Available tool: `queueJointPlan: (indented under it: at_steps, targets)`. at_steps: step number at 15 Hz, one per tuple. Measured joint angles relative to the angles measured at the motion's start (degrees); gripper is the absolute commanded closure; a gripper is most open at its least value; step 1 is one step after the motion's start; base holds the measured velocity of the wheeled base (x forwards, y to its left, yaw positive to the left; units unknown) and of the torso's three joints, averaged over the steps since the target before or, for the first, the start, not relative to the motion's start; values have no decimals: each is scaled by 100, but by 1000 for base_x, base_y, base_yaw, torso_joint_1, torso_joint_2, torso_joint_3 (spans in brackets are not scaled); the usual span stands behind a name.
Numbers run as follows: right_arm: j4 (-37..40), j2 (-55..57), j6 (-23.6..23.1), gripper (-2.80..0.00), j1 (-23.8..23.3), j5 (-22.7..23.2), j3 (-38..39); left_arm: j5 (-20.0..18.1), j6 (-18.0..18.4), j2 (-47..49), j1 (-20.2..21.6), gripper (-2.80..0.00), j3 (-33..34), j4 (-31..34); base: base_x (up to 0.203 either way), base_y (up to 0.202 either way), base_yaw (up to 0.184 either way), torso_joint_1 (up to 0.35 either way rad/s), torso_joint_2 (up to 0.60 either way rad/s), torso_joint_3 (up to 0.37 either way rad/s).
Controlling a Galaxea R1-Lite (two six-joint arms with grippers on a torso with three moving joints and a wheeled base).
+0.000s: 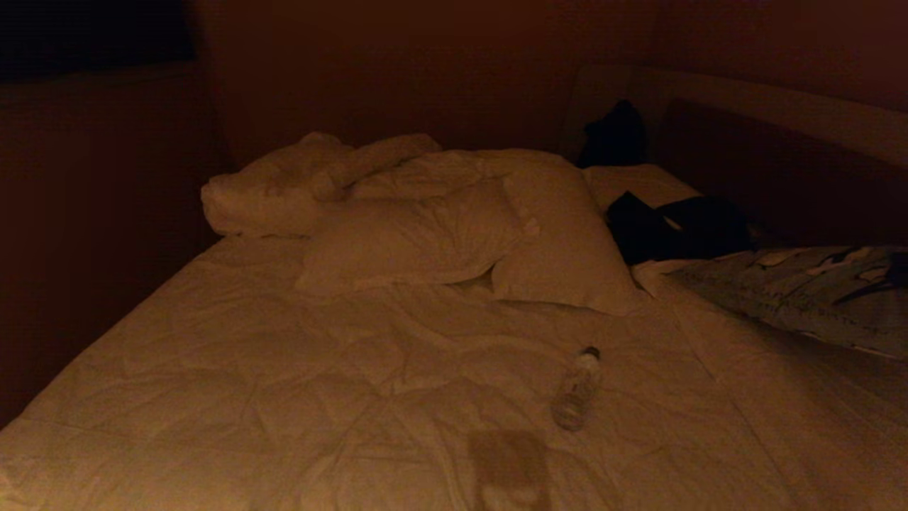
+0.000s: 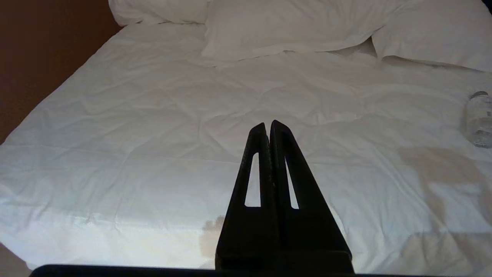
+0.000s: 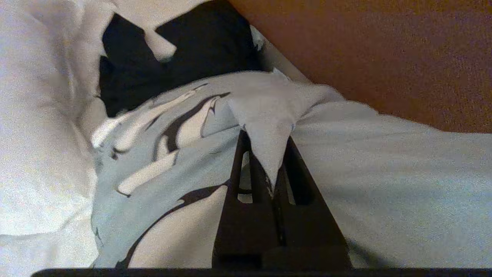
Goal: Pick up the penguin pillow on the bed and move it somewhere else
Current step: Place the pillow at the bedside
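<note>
The penguin pillow (image 1: 816, 291), pale grey-blue with black-and-white penguins, is at the right side of the bed (image 1: 284, 369) and runs off the head view's right edge. In the right wrist view my right gripper (image 3: 267, 154) is shut on a pinched fold of the penguin pillow (image 3: 184, 161), with cloth bunched up between its fingers. The right arm itself is outside the head view. My left gripper (image 2: 269, 125) is shut and holds nothing, hovering over the white duvet (image 2: 153, 134) near the bed's foot.
Two plain white pillows (image 1: 411, 238) (image 1: 567, 248) and a heap of duvet (image 1: 284, 184) lie mid-bed. Dark clothing (image 1: 674, 227) lies beside the penguin pillow near the headboard (image 1: 780, 99). A clear bottle (image 1: 576, 389) (image 2: 478, 119) lies on the duvet. A wall runs along the bed's left.
</note>
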Motion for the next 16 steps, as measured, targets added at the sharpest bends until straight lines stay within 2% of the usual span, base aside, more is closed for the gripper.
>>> queueJointPlan:
  at_steps: [3, 10, 11, 16]
  targets:
    - [-100, -4, -101, 0, -11, -155, 503, 0, 0, 0, 2, 0, 0, 0, 0, 0, 0, 0, 0, 0]
    - [-159, -528, -669, 0, -167, -86, 2307, -2, 2, 0, 2, 0, 0, -2, 0, 0, 0, 0, 0, 0]
    - [-210, -571, -764, -280, -186, -59, 2458, 0, 0, 0, 0, 0, 0, -2, 0, 0, 0, 0, 0, 0]
    - [-523, -797, -927, -280, -270, -39, 2893, 0, -1, 0, 0, 0, 0, 0, 0, 0, 0, 0, 0, 0]
